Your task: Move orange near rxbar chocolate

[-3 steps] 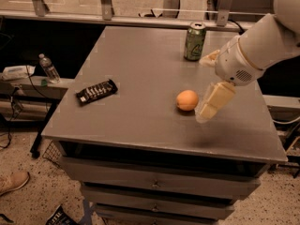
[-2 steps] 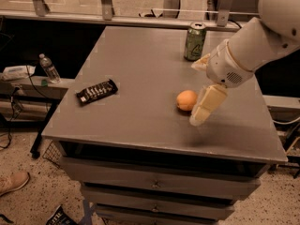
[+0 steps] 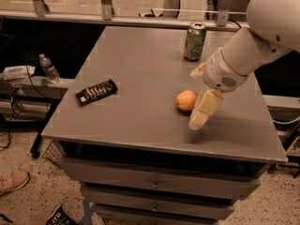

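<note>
So you've got the big grey table (image 3: 140,55) filling most of the view, with a stack of drawers (image 3: 154,184) under its front edge. The white arm (image 3: 253,50) comes in from the upper right and reaches down over the right half of the tabletop.

At the end of it, your gripper (image 3: 201,112) hangs low over the table, just to the right of the orange (image 3: 186,100) and very close to it, maybe touching its side, hard to say from here. You honestly can't tell how wide the gripper is set from this angle, and it doesn't look like it's holding anything.

The rxbar chocolate (image 3: 96,91) lies flat on the left side of the table, angled a bit, near the left edge. It's well apart from the orange, with bare tabletop between them. The orange itself sits right of centre, toward the front.

A green can (image 3: 195,41) stands upright near the back edge, behind the orange and the gripper.

Off the table, a water bottle (image 3: 48,68) stands on a low shelf to the left, and a shoe (image 3: 13,182) pokes in at the bottom left on the speckled floor.
</note>
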### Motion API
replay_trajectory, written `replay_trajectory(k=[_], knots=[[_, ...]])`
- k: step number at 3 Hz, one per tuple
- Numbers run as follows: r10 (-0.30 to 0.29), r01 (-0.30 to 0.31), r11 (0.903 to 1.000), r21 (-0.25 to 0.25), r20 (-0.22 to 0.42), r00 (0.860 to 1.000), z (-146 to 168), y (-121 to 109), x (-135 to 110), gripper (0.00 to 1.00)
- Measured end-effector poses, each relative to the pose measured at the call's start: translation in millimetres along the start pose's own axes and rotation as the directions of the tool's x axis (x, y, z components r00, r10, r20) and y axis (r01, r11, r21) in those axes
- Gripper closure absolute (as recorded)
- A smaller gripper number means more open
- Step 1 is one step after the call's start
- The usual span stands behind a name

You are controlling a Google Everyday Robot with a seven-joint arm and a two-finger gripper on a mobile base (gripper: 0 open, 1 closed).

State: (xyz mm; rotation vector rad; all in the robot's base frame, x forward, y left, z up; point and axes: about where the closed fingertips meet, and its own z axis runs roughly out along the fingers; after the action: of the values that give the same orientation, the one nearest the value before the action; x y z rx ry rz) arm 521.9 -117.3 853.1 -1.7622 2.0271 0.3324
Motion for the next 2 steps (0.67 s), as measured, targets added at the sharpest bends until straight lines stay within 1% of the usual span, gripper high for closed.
replay_trajectory(k=[1, 2], knots=[[0.006, -0.006, 0.9998, -0.019, -0.007, 1.000, 9.3, -2.4, 3.8, 0.15], [0.011, -0.011, 0.9992, -0.040, -0.004, 1.000, 19.2, -2.3, 6.1, 0.46]])
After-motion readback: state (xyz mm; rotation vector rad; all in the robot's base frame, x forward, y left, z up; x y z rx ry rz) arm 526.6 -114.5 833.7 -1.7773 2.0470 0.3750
